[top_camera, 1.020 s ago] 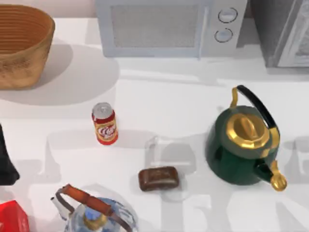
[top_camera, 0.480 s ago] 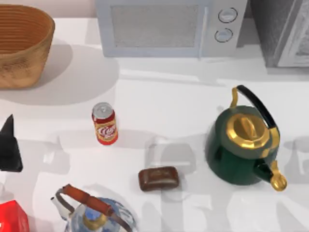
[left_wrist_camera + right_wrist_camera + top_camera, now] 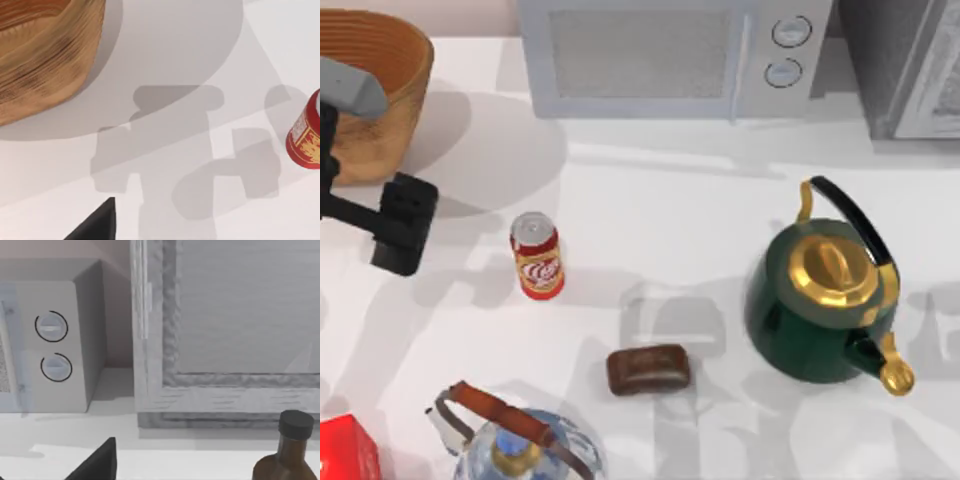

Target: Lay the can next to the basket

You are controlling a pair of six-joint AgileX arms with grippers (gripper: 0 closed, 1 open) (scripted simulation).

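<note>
The red can (image 3: 537,256) with its silver top stands upright on the white table, left of centre. The woven basket (image 3: 370,95) sits at the far left corner. My left gripper (image 3: 405,225) hovers just in front of the basket and left of the can, apart from both, open and holding nothing. The left wrist view has the basket (image 3: 45,55) on one side, the can (image 3: 306,135) at the opposite edge, and one black finger (image 3: 97,225) low in the frame. My right gripper (image 3: 160,476) is parked near the back right, open, with one finger (image 3: 97,464) in sight.
A microwave (image 3: 670,55) and a grey cabinet (image 3: 910,65) line the back. A green-and-gold kettle (image 3: 825,300) stands at the right. A brown bar (image 3: 648,369), a glass kettle (image 3: 515,445) and a red box (image 3: 345,450) lie along the front. A brown bottle (image 3: 287,452) stands by the cabinet.
My left arm has come in from the left edge, moving back and to the right, and now hangs between basket and can. The can has not moved.
</note>
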